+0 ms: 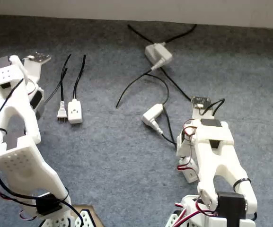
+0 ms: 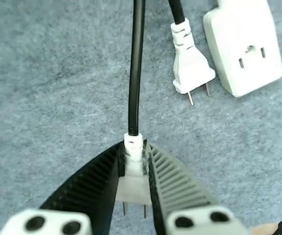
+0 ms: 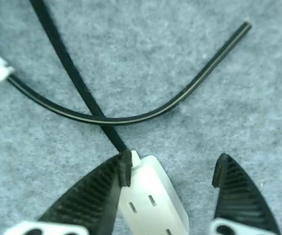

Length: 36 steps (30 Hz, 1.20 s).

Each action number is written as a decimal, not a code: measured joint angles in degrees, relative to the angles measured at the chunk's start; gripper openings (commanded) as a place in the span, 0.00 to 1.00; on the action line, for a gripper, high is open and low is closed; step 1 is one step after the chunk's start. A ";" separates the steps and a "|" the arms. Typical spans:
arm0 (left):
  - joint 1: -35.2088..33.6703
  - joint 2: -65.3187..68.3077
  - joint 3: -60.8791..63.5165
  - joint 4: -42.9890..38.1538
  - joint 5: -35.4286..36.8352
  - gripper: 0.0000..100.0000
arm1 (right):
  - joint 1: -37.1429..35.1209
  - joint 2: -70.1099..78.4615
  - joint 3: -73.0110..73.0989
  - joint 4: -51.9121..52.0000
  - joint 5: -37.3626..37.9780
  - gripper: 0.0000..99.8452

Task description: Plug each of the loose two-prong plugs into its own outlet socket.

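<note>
grips a white two-prong plug [image 2: 133,183] in the left gripper [image 2: 135,154], clamped tight on its body, black cord [image 2: 137,63] running out ahead. finds a second plug [image 1: 60,112] and an outlet socket [image 1: 74,110] side by side, not touching, left of centre in the high view. straddles a second socket [image 3: 153,200] with the right gripper [image 3: 175,164], spread wide, one finger touching its side, holding nothing.

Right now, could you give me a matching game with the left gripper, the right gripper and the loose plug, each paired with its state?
Things:
1. left gripper
2. right gripper
3. loose plug

States:
A. lies beside a socket
B. shut on a plug
C. open, second socket between its fingers

Pairs: 1-B; 2-C; 3-A
</note>
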<state>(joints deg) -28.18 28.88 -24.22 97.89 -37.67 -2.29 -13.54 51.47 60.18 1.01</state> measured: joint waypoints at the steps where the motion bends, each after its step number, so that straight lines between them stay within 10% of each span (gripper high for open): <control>1: 0.00 0.00 -1.67 0.62 0.00 0.01 | 0.00 0.00 0.00 0.00 0.00 0.28; 27: 31.47 -28.13 -6.42 2.20 25.93 0.01 | 12.92 1.14 -30.59 18.64 3.69 0.27; 36: 47.12 -34.73 -6.51 -0.26 27.60 0.01 | 18.29 1.14 -40.09 23.91 3.69 0.08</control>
<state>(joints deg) 18.95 -5.85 -30.73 97.63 -10.07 16.00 -12.40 11.38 84.09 4.70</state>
